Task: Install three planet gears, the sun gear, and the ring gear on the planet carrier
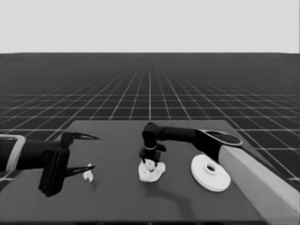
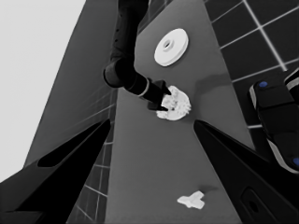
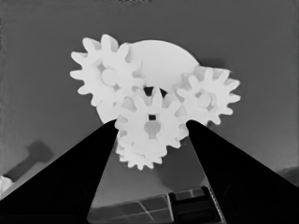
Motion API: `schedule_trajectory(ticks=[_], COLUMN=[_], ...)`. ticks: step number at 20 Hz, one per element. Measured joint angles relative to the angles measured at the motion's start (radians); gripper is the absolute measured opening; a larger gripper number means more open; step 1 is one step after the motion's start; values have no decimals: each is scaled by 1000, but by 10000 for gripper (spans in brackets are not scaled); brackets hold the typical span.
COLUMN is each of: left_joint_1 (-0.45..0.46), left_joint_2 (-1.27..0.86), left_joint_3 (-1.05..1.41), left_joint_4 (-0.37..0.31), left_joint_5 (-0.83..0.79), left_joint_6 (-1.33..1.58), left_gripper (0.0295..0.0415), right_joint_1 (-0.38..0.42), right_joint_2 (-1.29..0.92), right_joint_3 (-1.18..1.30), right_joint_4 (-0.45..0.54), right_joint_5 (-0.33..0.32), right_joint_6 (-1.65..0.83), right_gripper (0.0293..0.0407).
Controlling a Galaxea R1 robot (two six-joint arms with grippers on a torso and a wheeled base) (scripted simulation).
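My right gripper (image 1: 150, 160) reaches in from the right to the table's middle, down over the smaller round part (image 3: 161, 58). It is shut on a small toothed gear (image 3: 150, 123), held just off that part's dark central hole. Two gears (image 3: 106, 74) (image 3: 208, 95) sit on the smaller round part, and a third (image 3: 138, 158) shows partly under the held one. In the head view this cluster (image 1: 152, 172) is a white lump. The larger round part (image 1: 206, 178) lies flat to its right, apart from it. My left gripper (image 1: 93, 152) waits open over the table's left end.
A thin white piece (image 1: 88, 175) lies on the table near the left gripper's lower finger, not held; the left wrist view shows it too (image 2: 191, 200). The right arm's pale forearm (image 1: 262, 183) crosses the lower right corner. Dark machinery (image 2: 275, 121) stands past the table's edge.
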Motion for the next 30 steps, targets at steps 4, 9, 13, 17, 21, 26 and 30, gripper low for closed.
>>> schedule_trajectory(ticks=[4,9,13,17,21,26,30], left_joint_1=[0,0,0,0,0,0,0], left_joint_2=[0,0,0,0,0,0,0], left_joint_3=[0,0,0,0,0,0,0], left_joint_4=[0,0,0,0,0,0,0], left_joint_5=[0,0,0,0,0,0,0], left_joint_6=[0,0,0,0,0,0,0], left_gripper=[385,385,385,385,385,385,385], right_joint_1=[0,0,-1,-4,-6,-6,-6], right_joint_2=[0,0,-1,-1,-1,-1,-1], right_joint_3=[0,0,0,-1,-1,-1,-1], right_joint_4=[0,0,0,0,0,0,0], right_joint_5=[0,0,0,0,0,0,0], right_joint_6=[42,94,136,178,220,272,314], right_gripper=[309,309,309,309,309,309,309])
